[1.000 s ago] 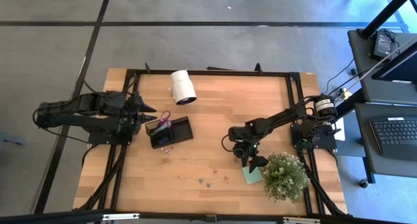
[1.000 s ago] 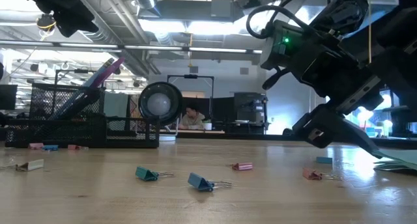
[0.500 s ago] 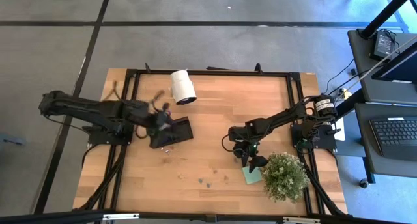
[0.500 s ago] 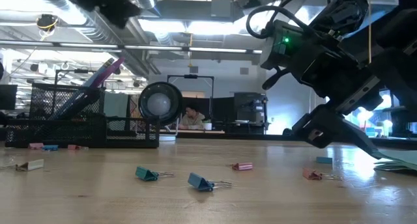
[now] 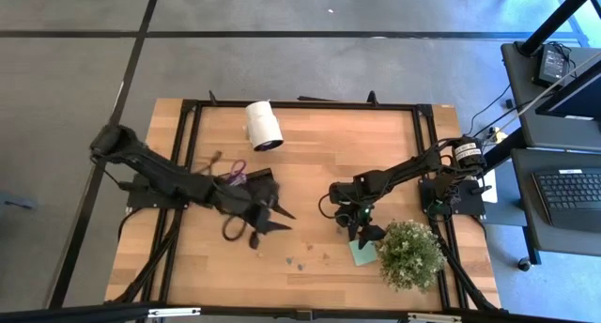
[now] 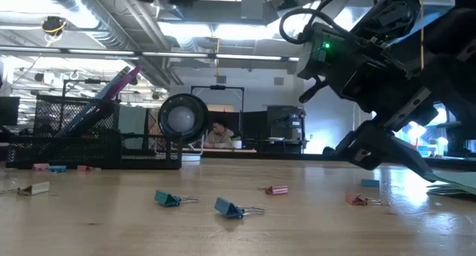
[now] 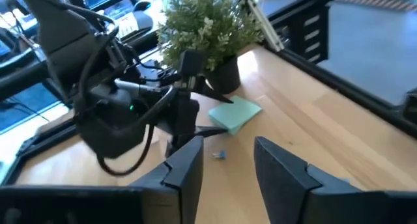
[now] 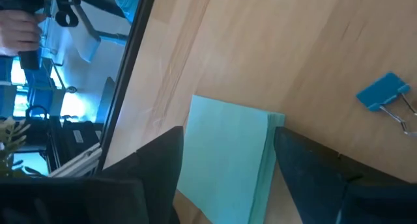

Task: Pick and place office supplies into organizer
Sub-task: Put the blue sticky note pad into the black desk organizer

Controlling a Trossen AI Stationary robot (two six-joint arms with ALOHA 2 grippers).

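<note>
The black mesh organizer [image 6: 74, 141] stands left of the table's middle, with purple-handled scissors [image 6: 119, 83] leaning out of it. In the high view my left arm covers most of the organizer [image 5: 263, 179]. My left gripper [image 5: 276, 218] hangs open just past the organizer's near right corner, nothing between its fingers [image 7: 229, 160]. The light green sticky-note pad [image 8: 228, 159] lies flat on the table beside the plant. My right gripper [image 8: 228, 139] is open, one finger on either side of the pad. Small clips [image 6: 229, 208] lie scattered on the wood. My right gripper comes at the pad slanting down, with its fingers [image 8: 163, 168] along the pad's two side edges [image 8: 195, 146]. I cannot tell whether they touch the pad. The pad lies flat on the table.
A bushy potted plant [image 5: 410, 253] stands close to the pad at the near right. A white lamp-like cylinder lies at the far edge. A blue clip [image 8: 384, 94] lies near the pad. Several clips [image 5: 296, 262] lie near the front edge.
My left arm has swung from the organizer's left side across it toward the table's right and near edges, sinking a little and rolling its wrist. The organizer and scissors have stayed in place.
</note>
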